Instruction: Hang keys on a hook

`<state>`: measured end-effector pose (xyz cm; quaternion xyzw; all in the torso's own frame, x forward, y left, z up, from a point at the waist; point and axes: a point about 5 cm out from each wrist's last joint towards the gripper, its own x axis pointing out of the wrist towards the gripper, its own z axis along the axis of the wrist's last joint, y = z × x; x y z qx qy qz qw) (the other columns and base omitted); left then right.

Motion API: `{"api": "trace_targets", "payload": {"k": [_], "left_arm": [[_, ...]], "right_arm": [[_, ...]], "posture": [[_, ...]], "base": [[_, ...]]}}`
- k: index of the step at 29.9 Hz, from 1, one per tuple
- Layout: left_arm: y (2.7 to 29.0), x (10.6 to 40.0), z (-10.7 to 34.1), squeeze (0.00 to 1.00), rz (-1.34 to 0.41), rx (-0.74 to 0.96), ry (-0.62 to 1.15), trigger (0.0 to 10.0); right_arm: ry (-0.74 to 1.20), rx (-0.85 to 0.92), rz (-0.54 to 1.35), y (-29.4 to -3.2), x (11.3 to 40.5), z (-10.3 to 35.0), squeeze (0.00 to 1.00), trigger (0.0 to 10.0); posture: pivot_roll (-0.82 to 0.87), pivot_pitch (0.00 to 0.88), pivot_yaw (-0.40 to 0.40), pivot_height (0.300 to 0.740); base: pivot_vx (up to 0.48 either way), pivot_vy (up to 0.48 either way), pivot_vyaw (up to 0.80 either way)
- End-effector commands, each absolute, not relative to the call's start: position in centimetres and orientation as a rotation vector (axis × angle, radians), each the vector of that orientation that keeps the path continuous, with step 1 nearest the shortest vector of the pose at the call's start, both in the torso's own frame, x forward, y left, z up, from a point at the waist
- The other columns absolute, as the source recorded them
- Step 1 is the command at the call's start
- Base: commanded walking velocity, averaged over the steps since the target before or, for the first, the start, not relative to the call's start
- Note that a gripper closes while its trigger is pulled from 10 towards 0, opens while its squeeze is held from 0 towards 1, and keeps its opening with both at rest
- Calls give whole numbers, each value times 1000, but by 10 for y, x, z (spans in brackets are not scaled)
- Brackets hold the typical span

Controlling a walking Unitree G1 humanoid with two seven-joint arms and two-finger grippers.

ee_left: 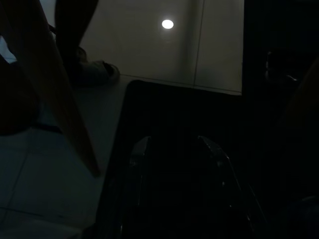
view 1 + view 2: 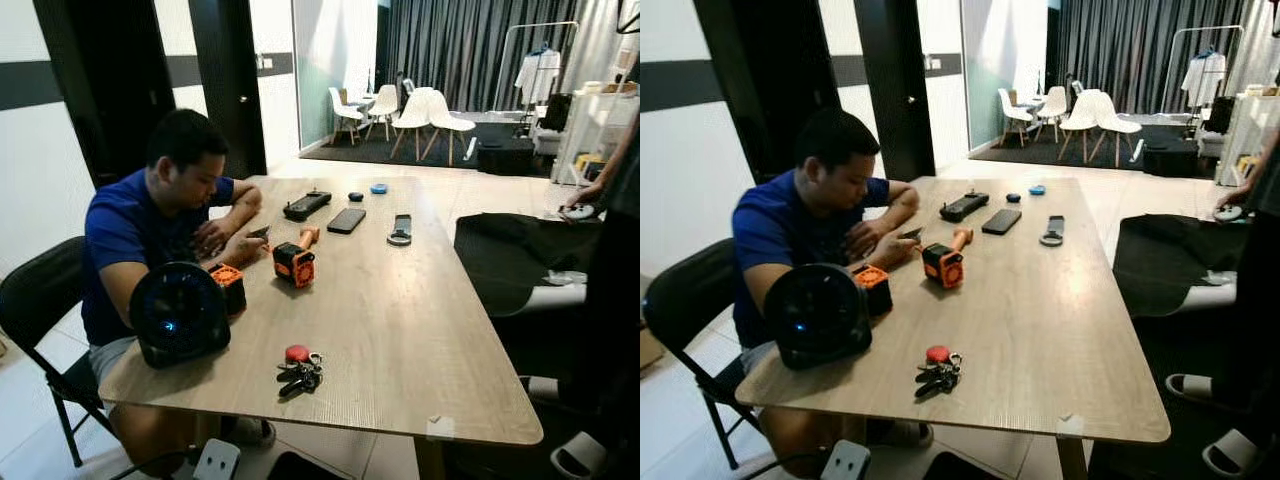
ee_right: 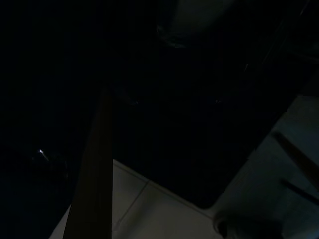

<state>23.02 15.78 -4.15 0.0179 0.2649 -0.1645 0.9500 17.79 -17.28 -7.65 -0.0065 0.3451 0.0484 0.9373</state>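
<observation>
A bunch of keys (image 2: 299,372) with a red fob lies flat on the wooden table (image 2: 400,330), close to its near edge and slightly left of centre. My left gripper (image 1: 174,149) hangs low under the table in deep shade. It is open, with its two black fingers (image 1: 138,152) apart over a dark mat and nothing between them. My right gripper (image 3: 174,102) hangs idle in near darkness beside a wooden table leg (image 3: 92,174).
A person in a blue shirt (image 2: 150,230) sits on a black chair at the table's left side. A round black device (image 2: 180,312), orange-black tools (image 2: 295,262), phones and a controller (image 2: 307,205) lie on the table. Another person (image 2: 610,260) stands at the right edge by a dark sheet (image 2: 510,255).
</observation>
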Motion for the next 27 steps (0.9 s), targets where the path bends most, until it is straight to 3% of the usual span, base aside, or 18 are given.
{"api": "trace_targets", "payload": {"k": [1, 27], "left_arm": [[165, 230, -42, 0, -331, 55, 555, 10000], [163, 229, -45, 0, -299, 77, 574, 10000]], "right_arm": [[713, 3, 99, -168, 177, -78, 0, 10000], [730, 28, 59, -183, 180, -76, 0, 10000]], "posture": [[39, 6, 54, 740], [65, 0, -24, 740]], "base": [[0, 0, 0], [0, 0, 0]]}}
